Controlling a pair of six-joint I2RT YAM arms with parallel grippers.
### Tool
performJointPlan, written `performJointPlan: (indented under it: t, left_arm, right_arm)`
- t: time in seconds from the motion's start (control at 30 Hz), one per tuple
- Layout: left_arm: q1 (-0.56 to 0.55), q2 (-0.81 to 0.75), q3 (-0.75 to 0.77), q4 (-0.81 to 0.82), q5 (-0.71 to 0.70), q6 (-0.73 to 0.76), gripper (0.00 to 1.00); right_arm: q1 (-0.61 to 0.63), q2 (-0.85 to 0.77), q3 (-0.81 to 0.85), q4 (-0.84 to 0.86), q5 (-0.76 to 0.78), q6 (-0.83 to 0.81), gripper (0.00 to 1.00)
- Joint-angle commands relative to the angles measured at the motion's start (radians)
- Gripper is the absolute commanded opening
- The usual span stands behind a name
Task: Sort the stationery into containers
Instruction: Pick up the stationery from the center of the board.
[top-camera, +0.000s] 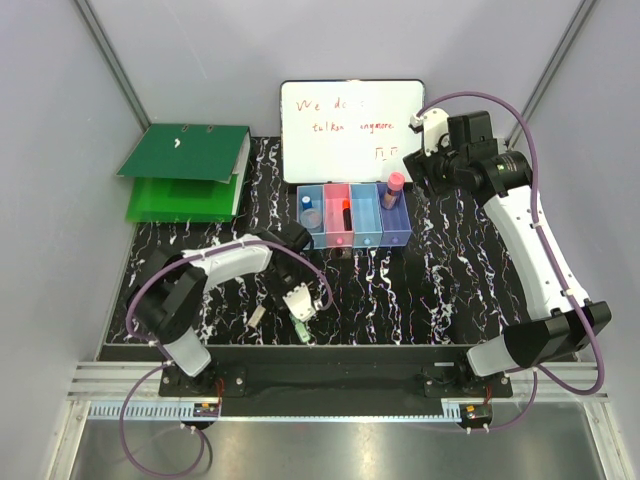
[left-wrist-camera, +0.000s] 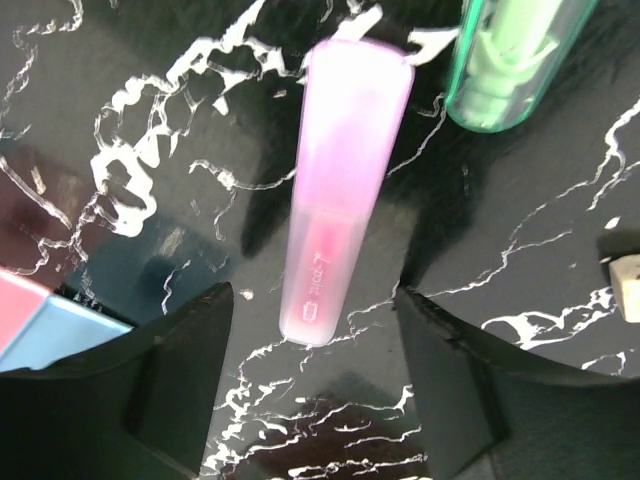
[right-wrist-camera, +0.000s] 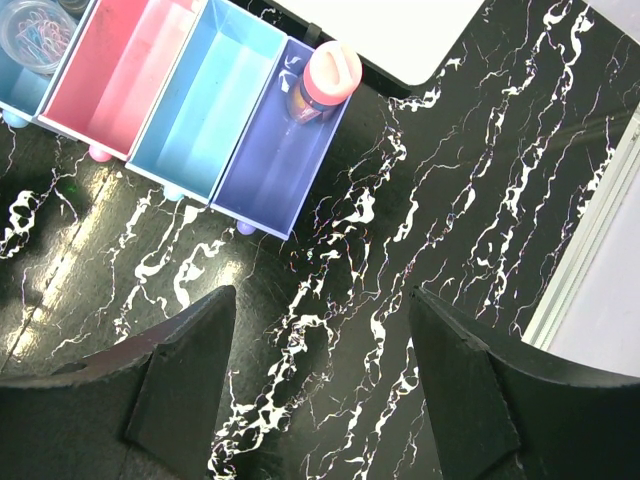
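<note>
Four joined bins (top-camera: 366, 226) hold one tube (top-camera: 393, 188), one tub of paper clips, one blue-capped item, one orange-red piece (top-camera: 345, 215).

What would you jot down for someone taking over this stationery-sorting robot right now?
Left gripper: open, jaws either side of the lilac stick lying on the table, not gripping it.
Right gripper: open, empty, near the purple bin.
Done: clear tub of paper clips and blue-capped item in the first blue bin, orange-red piece in the pink bin, pink-capped tube in the purple bin.
To do: lilac stick, green clip-like piece and grey-white block lie on the table; the second blue bin looks empty.
</note>
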Motion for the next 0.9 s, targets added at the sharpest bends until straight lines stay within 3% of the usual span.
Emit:
performJointPlan:
  t: [0.0,0.13,0.17,0.2,0.23,0.53,0.87]
  left_arm:
    - [-0.026,0.023,0.020,-0.005,0.009,-0.028,0.67]
    - [-0.037,0.034,0.007,-0.008,-0.005,-0.036,0.44]
    - [-0.041,0.040,0.006,-0.006,-0.016,-0.044,0.34]
    - [-0.044,0.045,0.007,-0.008,-0.025,-0.051,0.04]
    - [-0.047,0.050,0.013,-0.008,-0.027,-0.057,0.00]
    - [-0.058,0.021,0.096,-0.017,0.005,-0.266,0.00]
    - [-0.044,-0.078,0.343,0.038,0.136,-0.879,0.00]
  right_arm:
    - [0.006,-0.039,0.004,0.025,0.005,-0.002,0.77]
    - [0.006,-0.041,0.008,0.026,0.007,-0.002,0.77]
    - [0.006,-0.039,0.013,0.026,0.007,-0.001,0.77]
    - [0.004,-0.039,0.014,0.028,0.007,-0.001,0.77]
    - [0.006,-0.039,0.016,0.028,0.007,0.001,0.77]
    - [0.006,-0.070,-0.007,0.026,-0.002,0.024,0.78]
    - [0.004,-0.150,-0.082,0.046,-0.174,0.126,0.78]
